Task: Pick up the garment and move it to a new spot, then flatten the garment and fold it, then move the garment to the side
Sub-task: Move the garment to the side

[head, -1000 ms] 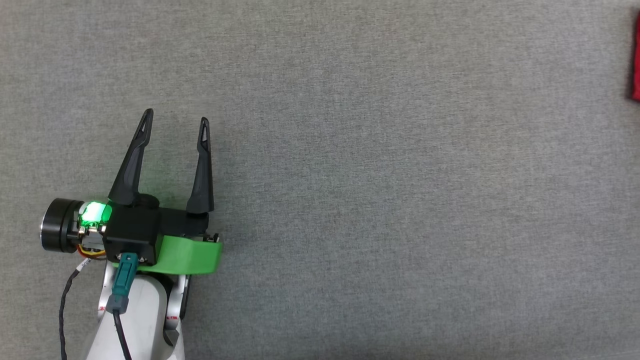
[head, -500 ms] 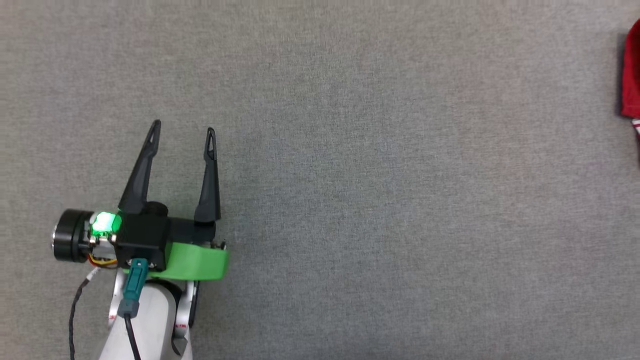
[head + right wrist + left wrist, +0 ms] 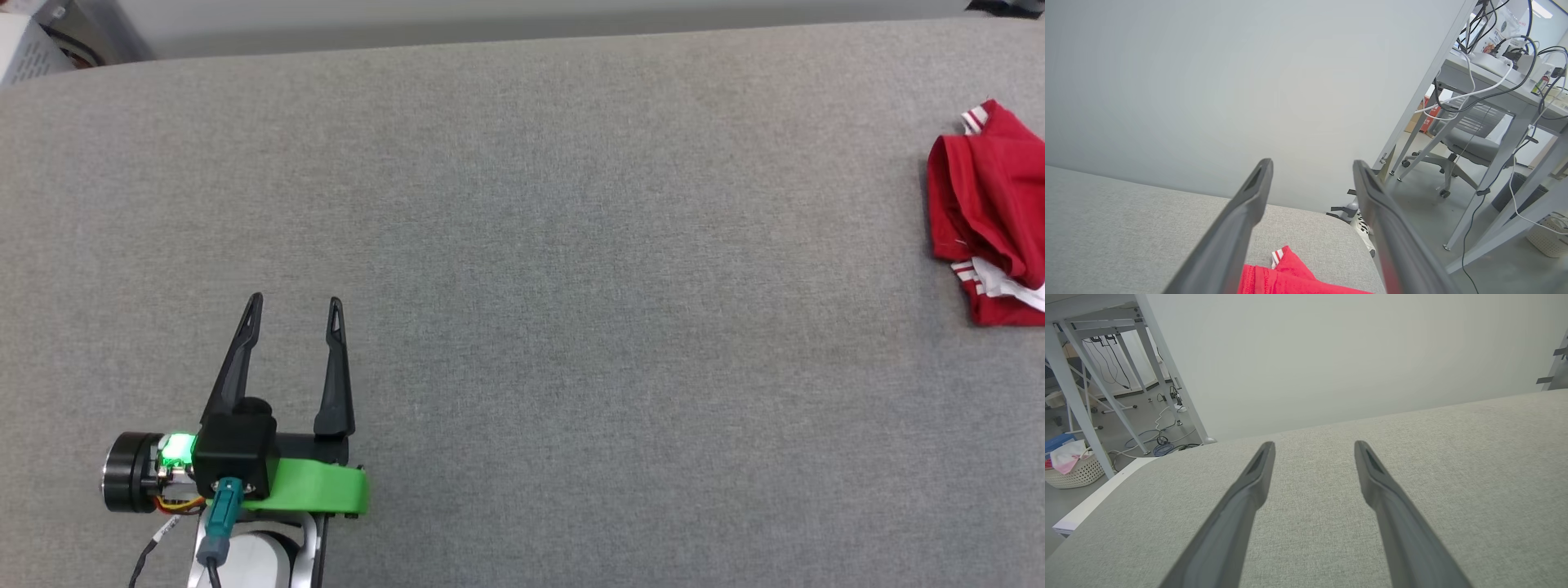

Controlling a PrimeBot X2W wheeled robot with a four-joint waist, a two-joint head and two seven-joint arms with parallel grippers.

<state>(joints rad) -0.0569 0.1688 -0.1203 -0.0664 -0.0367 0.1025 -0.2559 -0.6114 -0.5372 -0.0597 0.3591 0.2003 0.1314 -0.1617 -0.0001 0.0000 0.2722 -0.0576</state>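
Crumpled red fabric jersey [image 3: 984, 196] with striped trim is lying bunched: likely light, limp; grab a raised fold. Both are gaping empty: left gripper [image 3: 294, 300] well apart from jersey, right gripper [image 3: 1310, 163] near it.

1. The left hand [image 3: 295, 299] sits at the lower left of the head view. Its two long dark fingers [image 3: 237, 371] point up the frame.
2. Left hand state: fingers parted, tips well apart, with an open gap between them.
3. Left wrist: black housing with a lit green light [image 3: 175, 447], a green collar [image 3: 314, 490] on its right side and a teal plug [image 3: 219, 514] at the rear.
4. The pale left forearm [image 3: 253, 567] enters from the bottom edge.
5. The right hand [image 3: 1311, 161], in its own wrist view, has both fingers rising from the bottom edge, parted.
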